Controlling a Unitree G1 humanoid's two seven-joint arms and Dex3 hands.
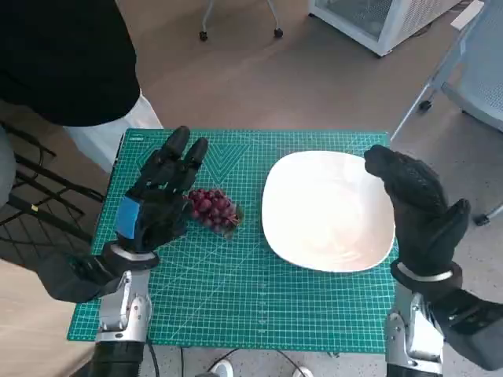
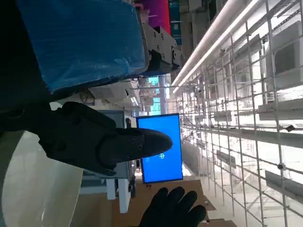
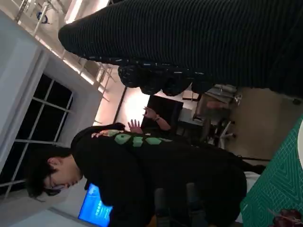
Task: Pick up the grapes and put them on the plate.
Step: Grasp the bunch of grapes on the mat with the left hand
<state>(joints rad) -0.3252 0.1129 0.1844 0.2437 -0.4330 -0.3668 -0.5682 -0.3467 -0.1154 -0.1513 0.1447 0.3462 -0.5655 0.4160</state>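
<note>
We see the left hand point(image 2: 80, 94), blue tape over its back, one black finger point(image 2: 118, 144) extended | pale plate point(image 2: 33, 189) edge beside it | gloved right hand point(image 2: 173, 208) beyond | blue screen point(image 2: 163, 146) | wire grid ceiling point(image 2: 246, 118).

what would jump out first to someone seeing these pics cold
Probably the big white plate on the right of the green cutting mat, and the small bunch of red grapes lying left of it. The left robot hand hovers beside the grapes, fingers spread, while the gloved right robot hand hangs over the plate's right rim.
</note>
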